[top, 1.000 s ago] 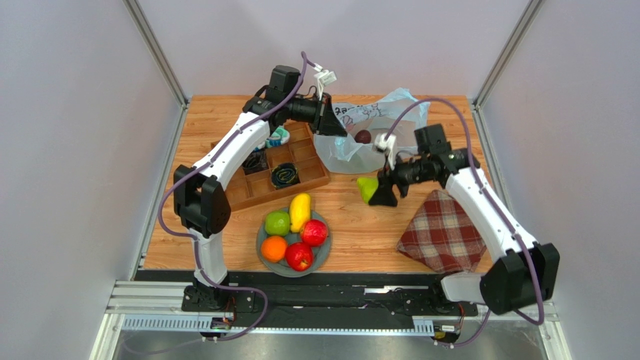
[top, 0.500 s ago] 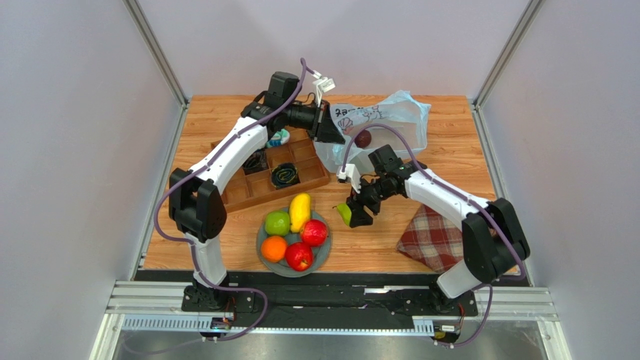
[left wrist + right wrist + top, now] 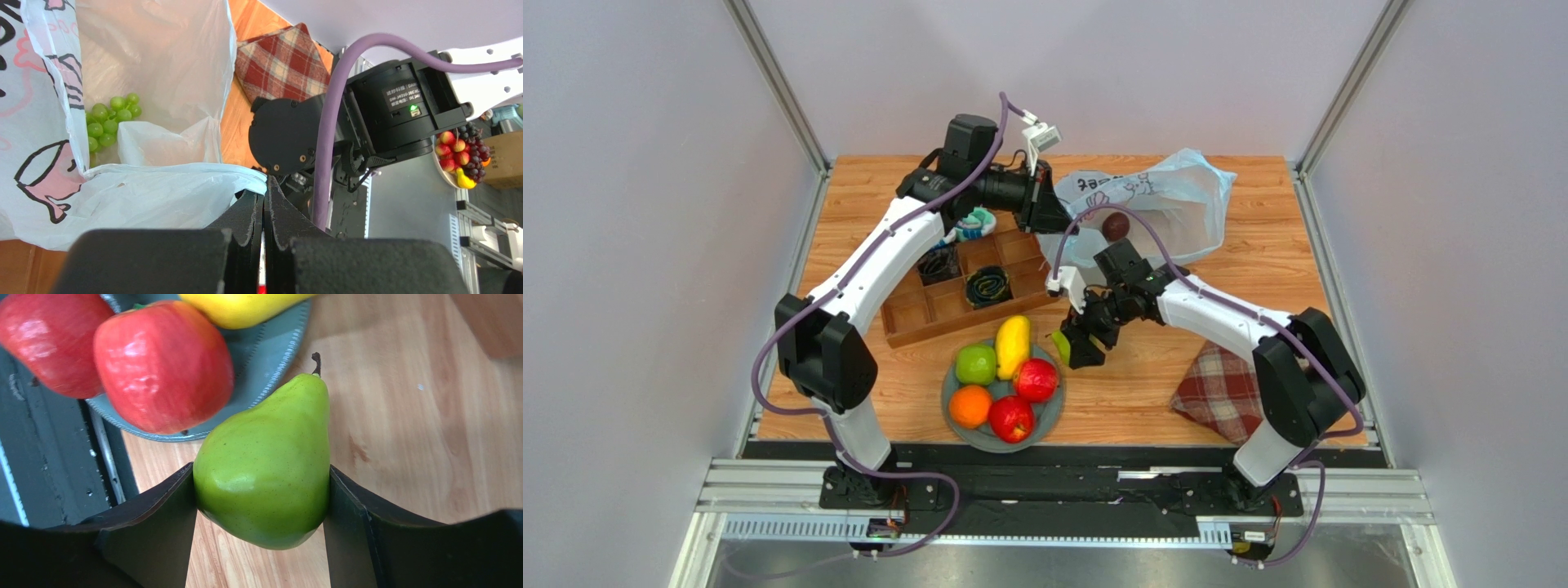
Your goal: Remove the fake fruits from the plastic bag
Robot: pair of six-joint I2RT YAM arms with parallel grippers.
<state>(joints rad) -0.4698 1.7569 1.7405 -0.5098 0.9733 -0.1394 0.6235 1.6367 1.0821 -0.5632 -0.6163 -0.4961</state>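
The pale-blue plastic bag (image 3: 1149, 202) lies at the back of the table. My left gripper (image 3: 1044, 214) is shut on its rim and holds the mouth up; the pinched rim shows in the left wrist view (image 3: 141, 202). Inside are a green grape bunch (image 3: 107, 119) and a dark plum (image 3: 1116, 226). My right gripper (image 3: 1071, 347) is shut on a green pear (image 3: 267, 465), just above the wood at the right rim of the grey plate (image 3: 952, 398). The plate holds a green apple (image 3: 976, 364), a yellow mango (image 3: 1012, 346), an orange (image 3: 970, 406) and two red apples (image 3: 1037, 380).
A wooden compartment tray (image 3: 928, 312) stands left of the bag, with teal-and-white rolled socks (image 3: 977, 223) at its far corner. A red plaid cloth (image 3: 1216, 392) lies at the front right. The right forearm spans from the cloth to the plate.
My right gripper has carried the pear left and nearer, from beside the bag to the plate's right rim. My left gripper has drawn the bag's rim slightly left, and the bag has spread wider.
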